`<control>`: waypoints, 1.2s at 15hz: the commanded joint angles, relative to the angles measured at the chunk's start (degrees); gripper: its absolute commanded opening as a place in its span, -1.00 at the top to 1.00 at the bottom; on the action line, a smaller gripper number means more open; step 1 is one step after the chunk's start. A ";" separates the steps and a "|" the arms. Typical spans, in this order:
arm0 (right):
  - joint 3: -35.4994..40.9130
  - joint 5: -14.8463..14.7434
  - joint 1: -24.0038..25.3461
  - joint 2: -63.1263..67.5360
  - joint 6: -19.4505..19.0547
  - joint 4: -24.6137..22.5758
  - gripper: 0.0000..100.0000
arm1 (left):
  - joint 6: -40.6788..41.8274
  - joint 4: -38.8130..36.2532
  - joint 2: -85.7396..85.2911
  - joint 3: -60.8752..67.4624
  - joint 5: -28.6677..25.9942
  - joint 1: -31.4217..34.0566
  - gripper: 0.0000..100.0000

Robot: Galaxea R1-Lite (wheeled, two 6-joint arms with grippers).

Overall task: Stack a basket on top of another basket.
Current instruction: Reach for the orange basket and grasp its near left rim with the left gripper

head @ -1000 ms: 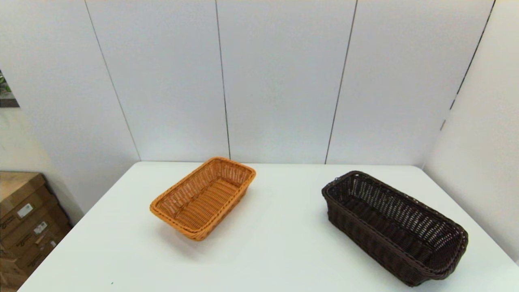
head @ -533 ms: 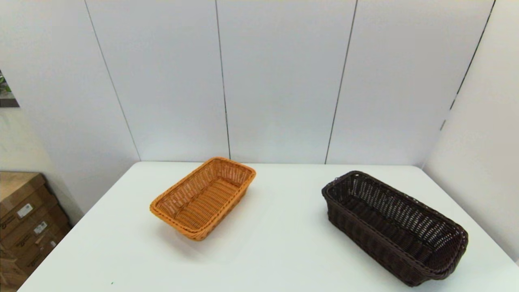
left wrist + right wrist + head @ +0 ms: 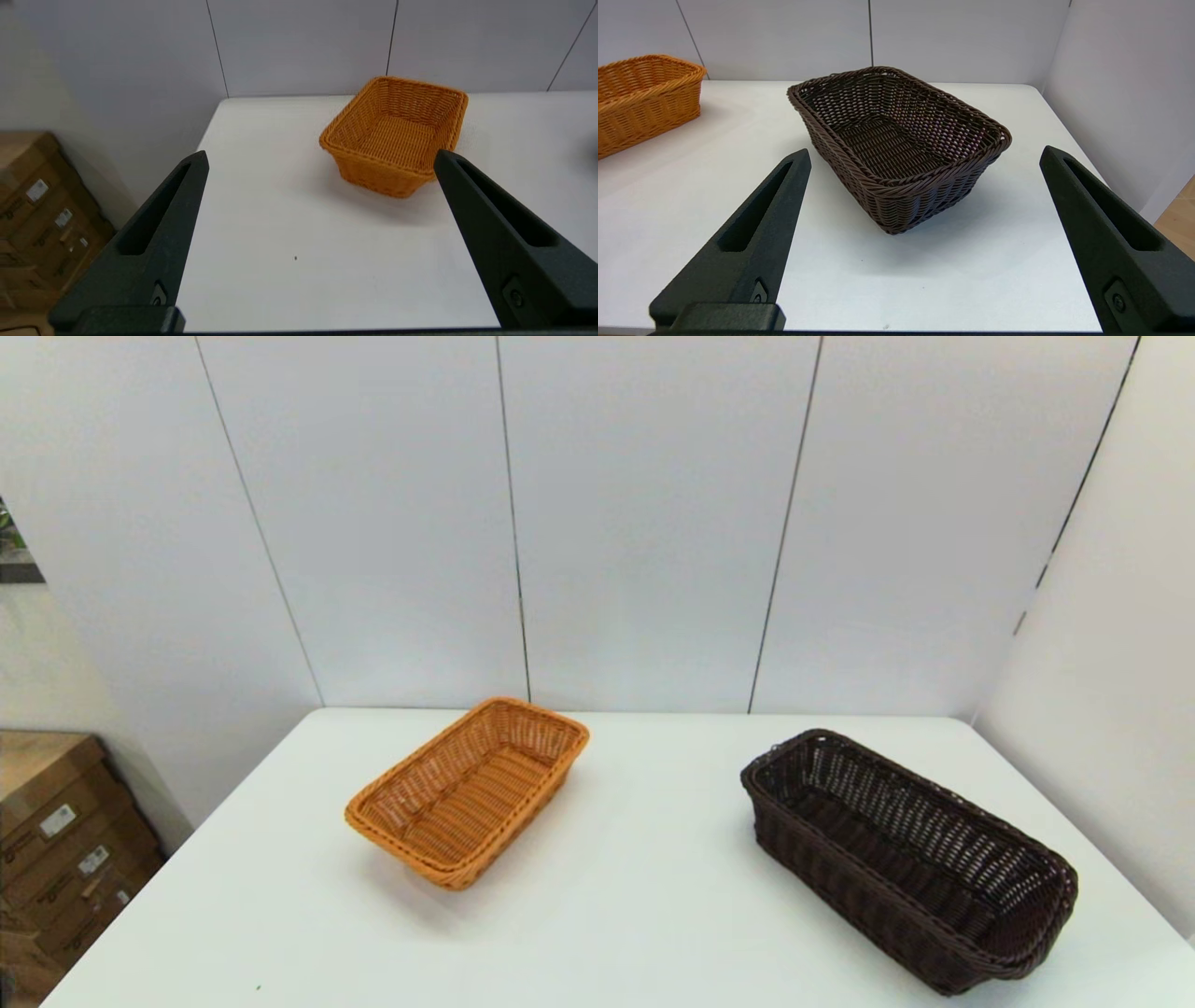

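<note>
On the table, head view: white table [image 3: 635, 915] w/ two baskets, both upright, well apart, neither stacked.
Head view, dark basket: dark brown basket [image 3: 910, 859] sits on robot's right side, long axis angled, near end close to the table's front-right edge.
Head view, tan basket: orange-tan basket [image 3: 469, 791] sits left of centre, also angled, far end near the back wall.
Head view, arms: neither arm nor gripper shows.
Head view, surroundings: grey wall panels behind; cardboard boxes [image 3: 65, 859] on the floor off the table's left edge.
Left wrist view, gripper: left gripper [image 3: 320, 161] held above the table's near-left part, fingers [image 3: 159, 238] spread wide apart, nothing between them.
Left wrist view, tan basket: orange-tan basket ahead of the gripper, clear of both fingers, no contact; same boxes visible at the side.
Right wrist view, gripper: right gripper [image 3: 924, 156] held above the table's near-right part, fingers [image 3: 747, 242] spread wide, holding nothing.
Right wrist view, dark basket: dark brown basket straight ahead, short end facing the gripper, not touched.
Right wrist view, tan basket: partly visible farther off to the side.
</note>
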 commanded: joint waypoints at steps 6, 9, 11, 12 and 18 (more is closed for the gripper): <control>-0.01 -0.08 0.05 0.07 0.02 0.01 -1.00 | 0.82 11.58 20.62 -17.63 0.25 0.06 -1.00; -0.01 0.01 0.05 0.07 0.02 0.01 -1.00 | -0.50 11.31 25.72 -17.71 1.40 0.15 -1.00; -0.01 0.01 -0.04 0.07 0.02 0.01 -1.00 | -7.27 10.87 31.70 -18.33 1.66 0.06 -1.00; -0.01 0.01 0.05 0.07 0.02 0.01 -1.00 | -12.54 10.87 35.12 -18.59 2.01 0.06 -1.00; -0.01 -0.08 -0.04 0.07 0.02 0.01 -1.00 | -42.77 11.14 44.53 -17.54 3.24 -6.27 -1.00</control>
